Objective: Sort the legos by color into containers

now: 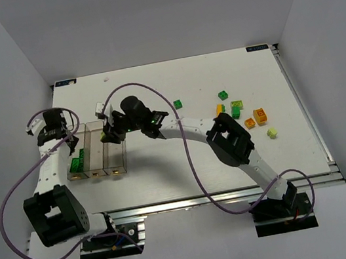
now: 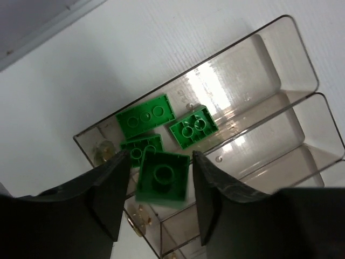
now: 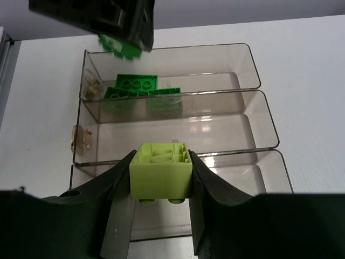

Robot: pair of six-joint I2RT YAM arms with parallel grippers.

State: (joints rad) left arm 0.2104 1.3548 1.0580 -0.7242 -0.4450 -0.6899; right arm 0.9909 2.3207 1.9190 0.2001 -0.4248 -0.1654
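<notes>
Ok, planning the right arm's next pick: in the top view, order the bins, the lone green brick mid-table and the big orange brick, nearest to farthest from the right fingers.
1. Bins: at left, directly beneath the right fingers, which hold a pale brick.
2. Green brick: mid-table, toward the back.
3. Orange brick: far right.

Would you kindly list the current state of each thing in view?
left gripper: around a dark green brick, grip unclear
right gripper: shut on a yellow-green brick
containers: one holds three dark green bricks, two look empty
loose legos: scattered on the table, unsorted
</notes>
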